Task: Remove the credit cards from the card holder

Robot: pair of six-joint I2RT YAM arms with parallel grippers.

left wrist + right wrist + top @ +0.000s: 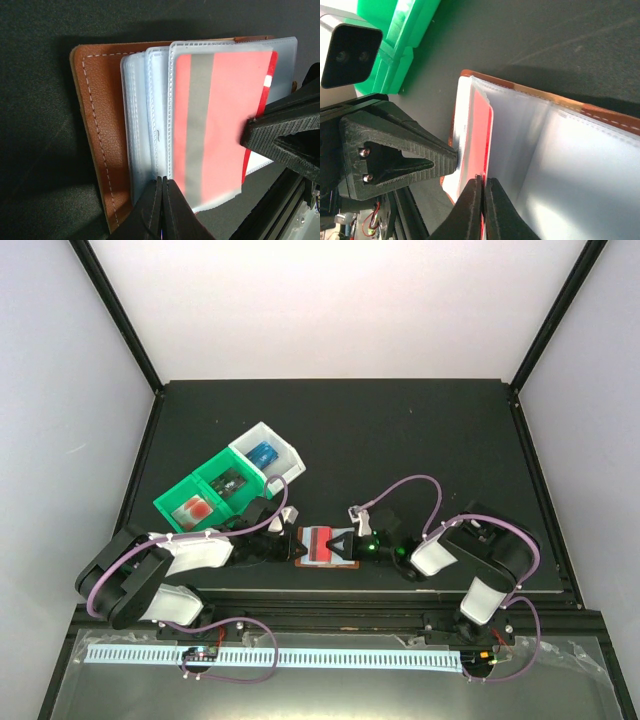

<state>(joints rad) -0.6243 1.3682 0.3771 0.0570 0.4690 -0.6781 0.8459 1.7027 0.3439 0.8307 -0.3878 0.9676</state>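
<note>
The brown card holder [325, 566] lies open near the table's front edge, its clear pockets [150, 115] fanned up. A red credit card [220, 115] with a grey stripe sits in the top pocket, its bare red edge [482, 135] sticking out on the right. My right gripper [483, 181] is shut on that edge; from above it [346, 545] is at the holder's right side. My left gripper [164, 181] is shut with its tips on the pockets' near edge, at the holder's left [297, 545].
A green-and-white bin [212, 468] stands behind the left arm. It holds a blue card [264, 454] in its white compartment and a red thing [196, 508] in a green one. The table's front rail [330, 590] runs just below the holder.
</note>
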